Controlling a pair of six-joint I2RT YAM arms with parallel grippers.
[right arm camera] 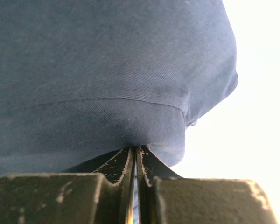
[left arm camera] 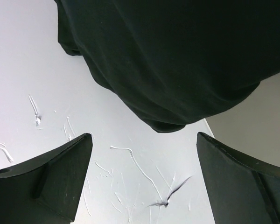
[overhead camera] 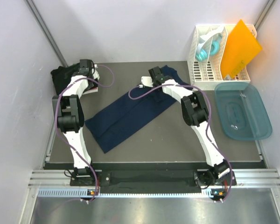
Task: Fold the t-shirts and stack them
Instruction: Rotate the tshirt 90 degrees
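Top external view: right claw [overhead camera: 147, 83] grips the far end of the navy shirt [overhead camera: 126, 114] for a fold.
Navy shirt lies on the bench [overhead camera: 177, 140] as a long diagonal strip, near-left to far-right. Right claw is fully closed, with a hem pinched between its jaws. Left claw [left arm camera: 142, 137] stands wide open and holds nothing, just beside the black shirt [overhead camera: 60, 79] heaped at the far-left corner. Judged step: fold the held end over the strip. Lift only enough to clear the cloth. Carry the end along the strip's own axis towards the near-left end. Lay edge on edge, then release. Risk: a sideways pull skews the strip or drags it across the bench.
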